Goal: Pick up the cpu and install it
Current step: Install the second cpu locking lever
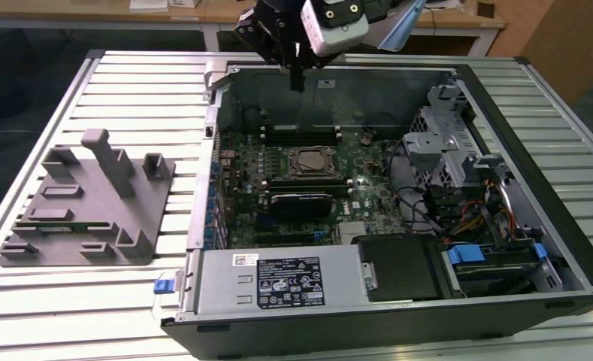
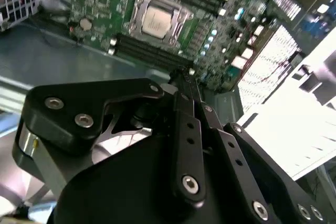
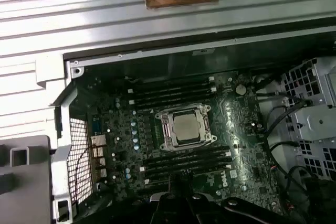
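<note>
— CPU (image 3: 184, 126) status? Where is it?

— Seated in its socket (image 3: 185, 125) near the middle of the motherboard (image 1: 307, 180), silver top up, metal frame around it; I judge it installed.

— And your gripper (image 1: 298, 84)?

— I have it hanging above the far edge of the computer case (image 1: 537, 226), well apart from the chip. Fingers look drawn together, nothing between them, so it carries nothing.

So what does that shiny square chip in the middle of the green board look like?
The cpu is a small flat square with a pale silvery metal top. It lies flat in a metal-framed socket on the green motherboard, between rows of long dark slots. The gripper hangs above, apart from it, holding nothing.
</note>
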`<state>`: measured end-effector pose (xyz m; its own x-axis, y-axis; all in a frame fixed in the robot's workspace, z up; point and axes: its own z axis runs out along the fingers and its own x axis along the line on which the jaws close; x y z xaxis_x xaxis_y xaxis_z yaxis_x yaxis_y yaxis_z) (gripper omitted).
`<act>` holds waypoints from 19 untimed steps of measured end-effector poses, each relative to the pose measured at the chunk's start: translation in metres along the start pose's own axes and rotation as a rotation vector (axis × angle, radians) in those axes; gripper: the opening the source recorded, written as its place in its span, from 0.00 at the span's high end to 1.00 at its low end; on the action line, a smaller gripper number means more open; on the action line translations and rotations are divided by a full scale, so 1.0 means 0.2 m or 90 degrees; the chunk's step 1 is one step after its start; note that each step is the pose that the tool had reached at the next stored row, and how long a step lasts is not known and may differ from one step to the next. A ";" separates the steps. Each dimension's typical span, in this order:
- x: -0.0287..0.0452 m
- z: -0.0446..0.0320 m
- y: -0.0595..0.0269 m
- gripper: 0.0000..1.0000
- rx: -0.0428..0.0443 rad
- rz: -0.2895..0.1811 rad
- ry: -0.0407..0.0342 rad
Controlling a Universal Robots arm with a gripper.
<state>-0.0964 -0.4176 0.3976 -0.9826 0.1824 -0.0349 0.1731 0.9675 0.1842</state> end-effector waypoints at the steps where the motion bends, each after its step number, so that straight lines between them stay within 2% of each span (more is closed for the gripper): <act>1: 0.001 0.021 -0.004 0.89 0.0102 0.001 -0.0020; 19: 0.007 0.195 -0.036 0.89 0.0110 0.002 -0.0024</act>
<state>-0.0964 -0.4175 0.3579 -0.9817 0.1865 -0.0380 0.1777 0.9698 0.1673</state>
